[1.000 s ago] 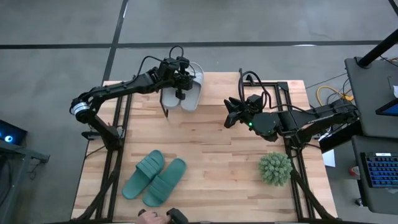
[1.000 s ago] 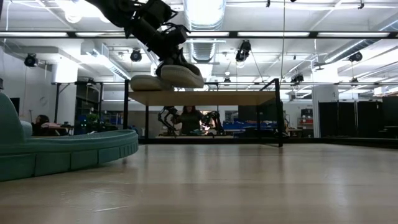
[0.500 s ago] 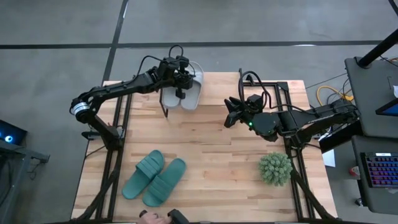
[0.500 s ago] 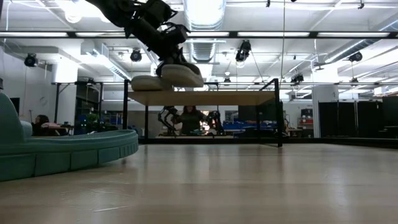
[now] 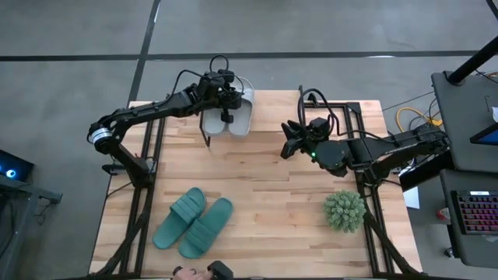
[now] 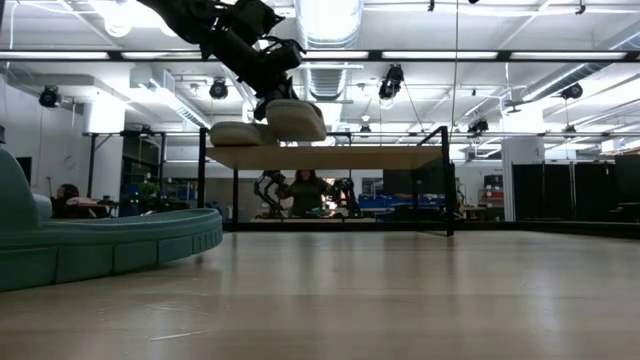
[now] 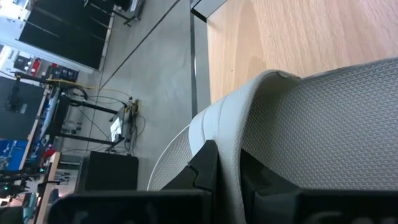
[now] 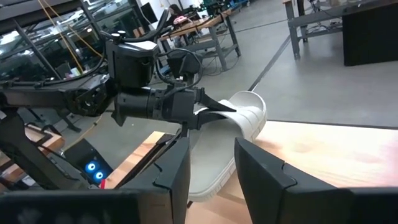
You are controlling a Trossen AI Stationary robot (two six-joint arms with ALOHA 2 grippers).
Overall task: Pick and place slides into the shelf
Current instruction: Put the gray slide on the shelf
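Note:
My left gripper is shut on a pale grey slide over the left end of the shelf, at the table's far edge. In the low view this slide hangs just above the shelf top. A second pale slide lies flat on the shelf top beside it. The two teal slides lie side by side on the table at the near left. My right gripper is open and empty, mid-table, pointing at the left gripper. My left gripper pinches the pale slide's strap between its two fingers, one finger outside the strap and the other under it. The fingers slant down from the table's left. The slide is held roughly level, just above the shelf top.
A spiky green plant ball sits on the table at the near right. A person's hand shows at the near edge. The middle of the table between the arms is bare wood. People stand in the room beyond the shelf.
My left gripper has hardly moved with the pale slide, which still sits just over the shelf top. My right arm has kept still.

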